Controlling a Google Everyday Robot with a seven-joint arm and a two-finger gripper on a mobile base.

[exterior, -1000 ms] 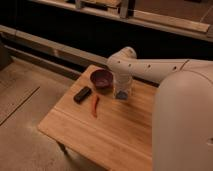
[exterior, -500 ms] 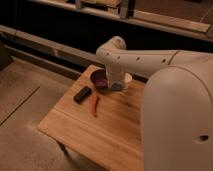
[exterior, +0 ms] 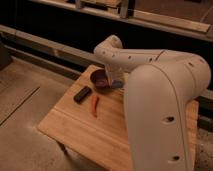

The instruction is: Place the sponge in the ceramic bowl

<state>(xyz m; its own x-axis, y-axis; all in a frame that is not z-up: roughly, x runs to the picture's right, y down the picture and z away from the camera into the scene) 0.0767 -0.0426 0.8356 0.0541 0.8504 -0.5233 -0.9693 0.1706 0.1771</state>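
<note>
The dark maroon ceramic bowl [exterior: 100, 79] sits at the far edge of the wooden table [exterior: 85, 130]. My white arm reaches over from the right and bends down just right of the bowl. The gripper [exterior: 113, 81] is at the arm's lower end, by the bowl's right rim, mostly hidden by the arm. A small patch of light blue-grey, the sponge [exterior: 119, 84], shows under the arm's end, right of the bowl. It is held in the gripper, above the table.
A black rectangular block [exterior: 82, 94] lies left of the bowl. A red elongated object [exterior: 95, 106] lies in front of the bowl. A dark wall with rails runs behind the table. My arm's bulk covers the table's right side.
The arm has swung left across the view, bringing its end from right of the bowl up to the bowl's right rim. The bowl, black block and red object have stayed put.
</note>
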